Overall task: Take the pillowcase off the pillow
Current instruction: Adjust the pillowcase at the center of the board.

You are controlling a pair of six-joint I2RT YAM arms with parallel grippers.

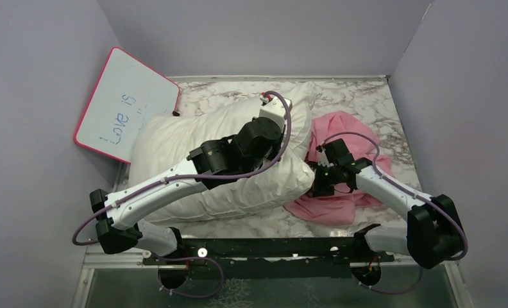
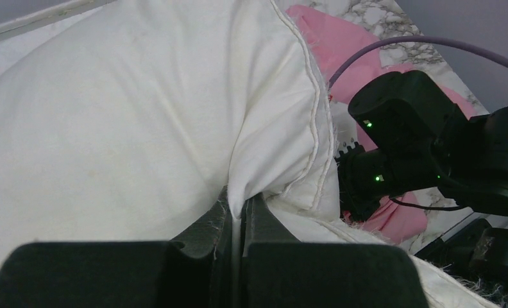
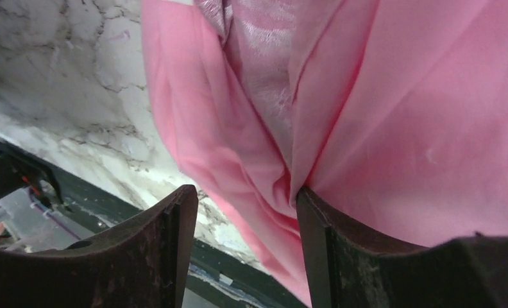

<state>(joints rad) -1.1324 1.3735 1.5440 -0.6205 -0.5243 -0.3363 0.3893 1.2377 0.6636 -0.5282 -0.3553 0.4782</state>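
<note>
The white pillow (image 1: 174, 144) (image 2: 123, 109) lies across the left and middle of the marble table. My left gripper (image 1: 280, 115) (image 2: 240, 202) reaches over it and is shut on a pinch of the pillow's fabric near its right seam. The pink pillowcase (image 1: 344, 128) (image 2: 328, 38) (image 3: 392, 96) lies crumpled on the table against the pillow's right side. My right gripper (image 1: 317, 183) (image 3: 245, 196) hangs over the pillowcase's near part with its jaws apart. A fold of the pink cloth rests against the right finger (image 3: 315, 231) and is not pinched.
A pink-framed whiteboard (image 1: 126, 106) leans against the left wall behind the pillow. Purple walls close in the marble table (image 1: 360, 96) on three sides. A black rail (image 1: 270, 247) runs along the near edge between the arm bases.
</note>
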